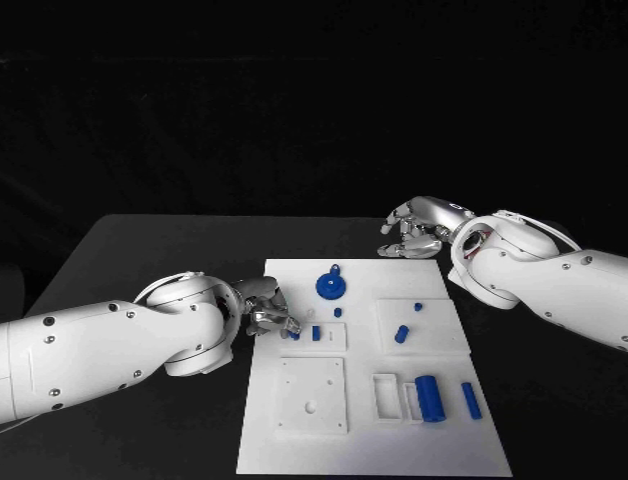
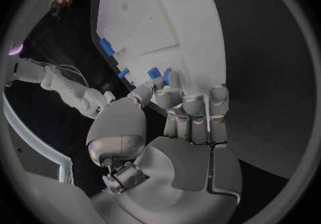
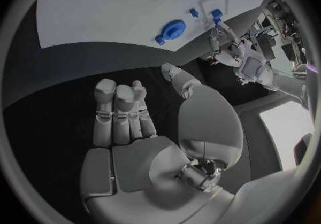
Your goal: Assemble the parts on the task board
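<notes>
Left hand (image 1: pixel 268 311) at task board (image 1: pixel 376 445) left edge, fingers curled on small blue part (image 1: pixel 293 333), grip unclear | right hand (image 1: pixel 418 228) curled empty beyond far edge | we'd seat it slowly, upright.

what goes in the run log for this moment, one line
left robot hand: at task board left edge by small blue part, grasp unclear | right robot hand: off board's far corner, holding nothing | blue disc: on board
</notes>
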